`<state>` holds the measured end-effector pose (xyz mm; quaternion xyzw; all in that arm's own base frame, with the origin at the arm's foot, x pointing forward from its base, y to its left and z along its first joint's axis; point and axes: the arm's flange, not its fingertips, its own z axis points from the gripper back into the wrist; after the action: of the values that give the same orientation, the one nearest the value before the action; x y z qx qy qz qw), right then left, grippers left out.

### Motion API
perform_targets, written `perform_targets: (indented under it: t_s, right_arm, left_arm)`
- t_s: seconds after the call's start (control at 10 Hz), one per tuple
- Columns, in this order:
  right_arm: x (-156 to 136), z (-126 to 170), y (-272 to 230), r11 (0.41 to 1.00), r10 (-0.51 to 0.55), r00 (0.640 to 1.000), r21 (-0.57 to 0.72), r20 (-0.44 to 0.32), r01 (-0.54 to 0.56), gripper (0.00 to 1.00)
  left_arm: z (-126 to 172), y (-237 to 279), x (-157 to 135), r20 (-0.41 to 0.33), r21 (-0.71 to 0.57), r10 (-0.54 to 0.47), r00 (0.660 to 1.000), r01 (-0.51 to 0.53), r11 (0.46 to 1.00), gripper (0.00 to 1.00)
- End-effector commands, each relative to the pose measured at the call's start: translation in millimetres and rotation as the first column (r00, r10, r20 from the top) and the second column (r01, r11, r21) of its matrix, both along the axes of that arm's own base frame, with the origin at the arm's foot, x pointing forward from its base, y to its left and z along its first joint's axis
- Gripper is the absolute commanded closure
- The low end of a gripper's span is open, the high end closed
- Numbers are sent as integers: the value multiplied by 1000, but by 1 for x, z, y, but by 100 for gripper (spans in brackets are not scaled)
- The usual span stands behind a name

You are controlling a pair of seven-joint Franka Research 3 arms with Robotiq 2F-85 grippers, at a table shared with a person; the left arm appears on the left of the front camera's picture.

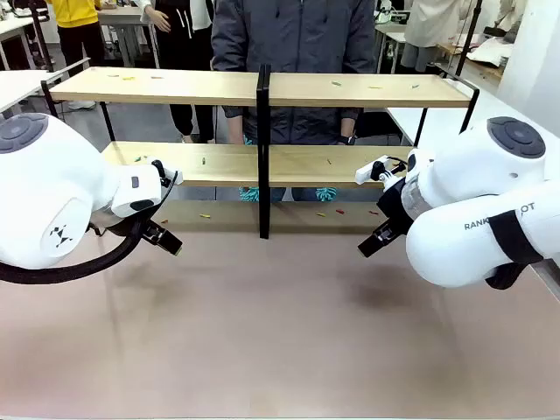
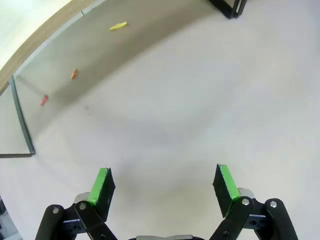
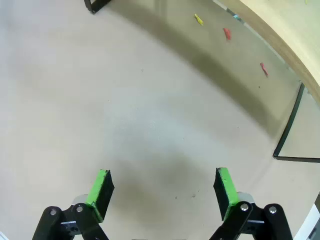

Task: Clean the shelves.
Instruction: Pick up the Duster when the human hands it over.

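A: While left tool (image 2: 165,181) and right tool (image 3: 163,184) gape wide, empty, where are the light-wood, black-framed two-tier shelves (image 1: 175,86)?
B: Far edge of beige worktop (image 1: 280,332), near full width. Open room in front; coloured scraps (image 2: 118,26) beneath.

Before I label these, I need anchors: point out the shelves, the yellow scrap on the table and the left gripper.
shelves (image 1: 175,86), front view, top board of the left rack
yellow scrap (image 2: 118,26), left wrist view, its middle
left gripper (image 2: 163,176), left wrist view, midway between its fingertips
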<state>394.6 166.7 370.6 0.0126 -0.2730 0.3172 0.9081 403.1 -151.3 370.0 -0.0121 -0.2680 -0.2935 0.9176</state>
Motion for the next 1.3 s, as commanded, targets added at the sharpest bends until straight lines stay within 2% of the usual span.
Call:
perform_targets:
  t_s: [0.0, 1.2]
  right_arm:
    - [0, 0, 0, 1000, 0, 1000, 0, 0, 0, 0]
    - [0, 0, 0, 1000, 0, 1000, 0, 0, 0, 0]
  left_arm:
    - [0, 0, 0, 0, 0, 0, 1000, 0, 1000, 0]
    - [0, 0, 0, 0, 0, 0, 1000, 0, 1000, 0]
